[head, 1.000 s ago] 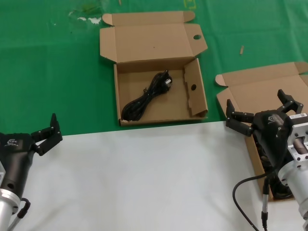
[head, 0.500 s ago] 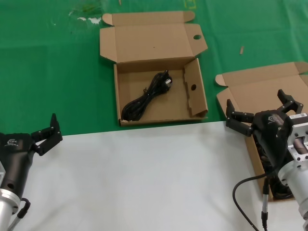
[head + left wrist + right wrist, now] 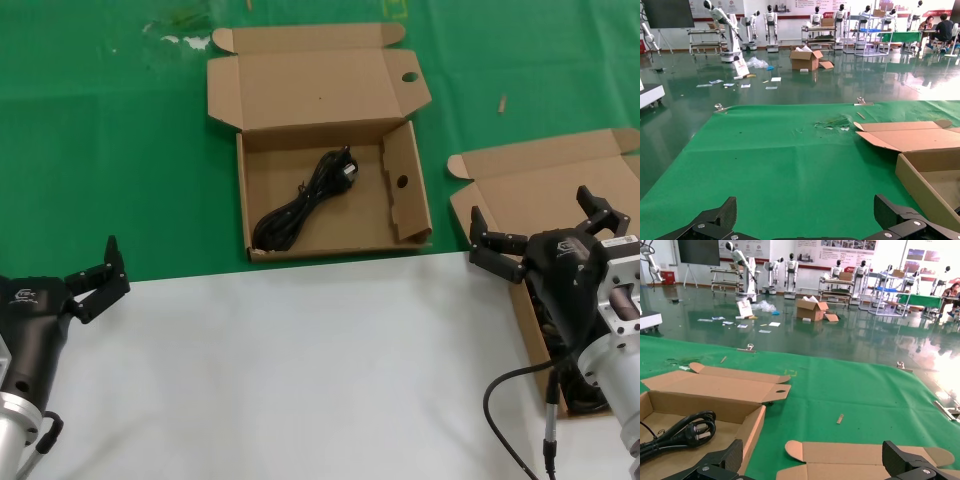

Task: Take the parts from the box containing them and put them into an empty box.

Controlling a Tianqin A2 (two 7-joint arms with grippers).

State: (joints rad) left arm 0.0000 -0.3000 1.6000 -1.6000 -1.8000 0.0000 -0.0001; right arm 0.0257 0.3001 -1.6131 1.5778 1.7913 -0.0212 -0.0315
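Parts, near: black power cords lie in the cardboard box (image 3: 497, 205) at the right of the worktop, mostly hidden under the right arm; only a dark strip (image 3: 590, 395) shows by its near wall.
Right gripper (image 3: 545, 230): hangs over that right-hand box, fingers (image 3: 492, 250) spread wide, nothing between them.
Left gripper (image 3: 100, 275): at the near left edge, above the line where the white sheet (image 3: 280, 370) meets the green cloth (image 3: 110, 150); fingers (image 3: 108, 262) spread wide apart and holding nothing, as the left wrist view shows with both tips at the frame's lower corners.
White sheet: covers the near part of the worktop, up to the front wall of the middle box.
Middle box (image 3: 268, 170): brown corrugated, open, on the green cloth, well apart from both grippers; an inner side panel with a small hole (image 3: 401, 182) stands along its right side.
Parts, middle: one black power cord (image 3: 300, 205) lies diagonally on that box's floor, plug end (image 3: 345, 168) toward the far wall, looped cable toward the near left corner.
Lid (image 3: 310, 85): folded back flat beyond the middle box, with a round hole (image 3: 409, 77) in its right flap.
Far cloth: a small tan scrap (image 3: 502, 103) lies beyond the right-hand box.
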